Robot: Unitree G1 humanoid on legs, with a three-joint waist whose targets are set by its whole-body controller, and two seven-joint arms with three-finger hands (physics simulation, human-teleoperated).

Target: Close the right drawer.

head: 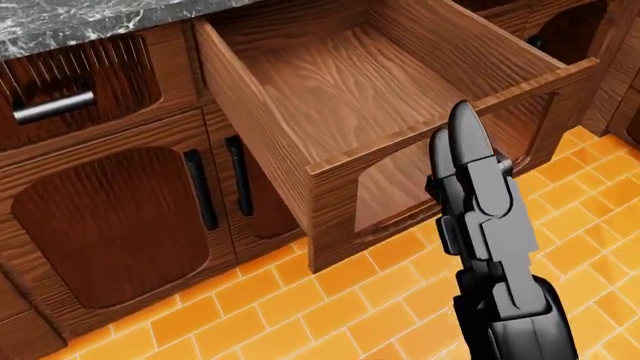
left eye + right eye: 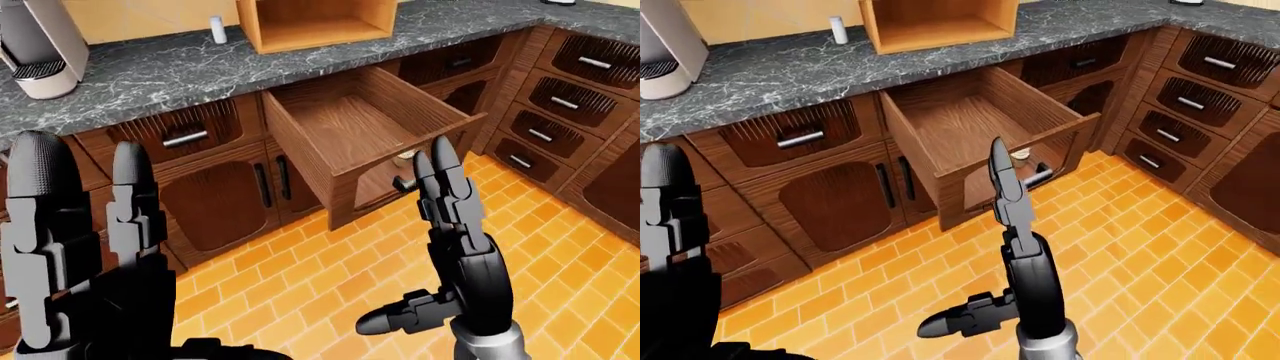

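1. The right drawer (image 2: 355, 135) stands pulled far out of the brown wooden cabinet run, in the upper middle of the left-eye view. Its wood-grain inside holds a cupcake.
2. The drawer's front panel (image 1: 450, 161) faces the lower right of the head view. A dark bar handle (image 2: 1037, 177) sticks out from it, seen best in the right-eye view.
3. The small pale cupcake (image 2: 1020, 154) shows just above that handle, behind the drawer front.
4. The right hand (image 2: 450, 217) rises in the lower right of the left-eye view, fingers straight and pointing up, with the thumb (image 2: 395, 319) jutting out to the left. The fingers are held together and grip nothing. The fingertips overlap the drawer front in the head view, but contact cannot be told.
5. The left hand (image 2: 85, 240) fills the lower left of the left-eye view, fingers upright, apart and empty.
6. Two cabinet doors (image 1: 110, 217) with vertical dark handles sit left of the drawer, under a closed drawer (image 2: 180, 135) with a metal bar pull.
7. A grey marbled countertop (image 2: 150, 75) runs across the top, holding an open wooden box (image 2: 315, 22), a small white bottle (image 2: 217, 30) and a coffee machine (image 2: 40, 49) at upper left.
8. Orange tiled floor (image 2: 300, 285) covers the bottom of each view.
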